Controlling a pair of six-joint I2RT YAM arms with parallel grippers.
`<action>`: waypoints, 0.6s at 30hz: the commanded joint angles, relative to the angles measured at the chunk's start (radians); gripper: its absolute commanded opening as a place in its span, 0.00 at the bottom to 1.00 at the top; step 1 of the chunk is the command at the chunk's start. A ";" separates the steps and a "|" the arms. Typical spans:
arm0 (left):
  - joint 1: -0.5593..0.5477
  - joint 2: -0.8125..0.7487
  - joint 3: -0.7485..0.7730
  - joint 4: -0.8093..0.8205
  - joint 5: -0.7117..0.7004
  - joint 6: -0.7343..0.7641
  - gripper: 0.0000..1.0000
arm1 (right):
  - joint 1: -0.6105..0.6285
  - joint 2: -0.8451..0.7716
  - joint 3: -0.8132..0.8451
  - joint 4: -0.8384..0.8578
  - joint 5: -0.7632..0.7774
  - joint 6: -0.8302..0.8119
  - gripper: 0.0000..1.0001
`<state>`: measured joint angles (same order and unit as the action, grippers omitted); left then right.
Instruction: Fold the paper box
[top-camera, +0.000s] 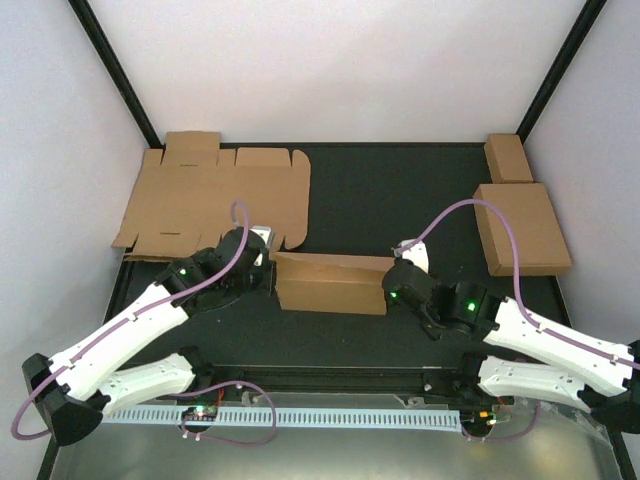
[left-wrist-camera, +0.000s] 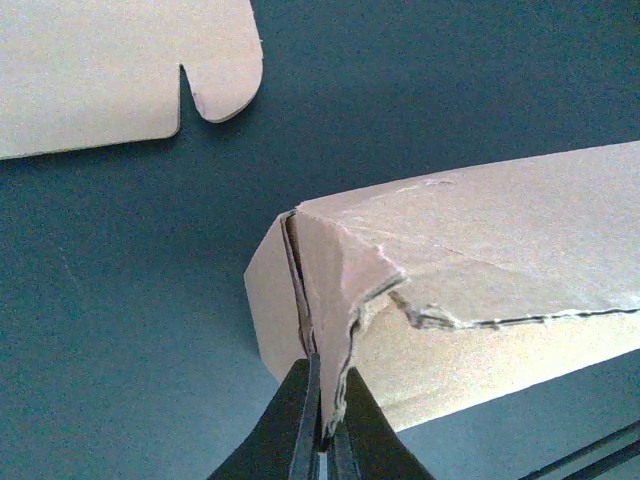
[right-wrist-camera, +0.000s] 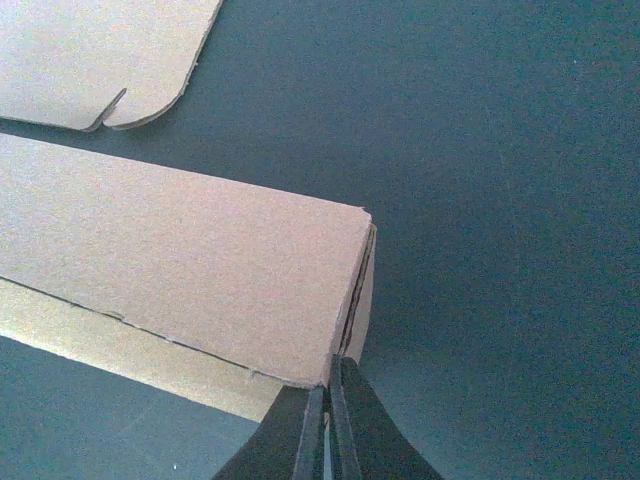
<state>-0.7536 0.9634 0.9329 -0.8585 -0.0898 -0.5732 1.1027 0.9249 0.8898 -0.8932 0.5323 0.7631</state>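
Left gripper (left-wrist-camera: 325, 405) and right gripper (right-wrist-camera: 327, 395) each pinch one end of the long, matte brown paper box (top-camera: 330, 283)

No txt, labels, brand marks or nos. legible in any view. The paper box (top-camera: 330, 285) shows plain brown card on every face seen, top cam & both wrist cams alike, nothing to read.
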 joint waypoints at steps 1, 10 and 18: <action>0.000 -0.010 -0.018 -0.041 -0.034 -0.012 0.02 | -0.001 0.013 -0.009 -0.015 -0.034 -0.006 0.02; 0.000 -0.028 -0.120 -0.010 -0.020 -0.038 0.02 | -0.001 0.023 -0.014 -0.018 -0.042 -0.005 0.02; 0.000 -0.043 -0.205 0.087 0.051 -0.055 0.02 | -0.001 0.025 -0.015 -0.012 -0.045 -0.005 0.02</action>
<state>-0.7536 0.8829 0.8169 -0.7250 -0.0910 -0.6067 1.0996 0.9352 0.8898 -0.8867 0.5358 0.7631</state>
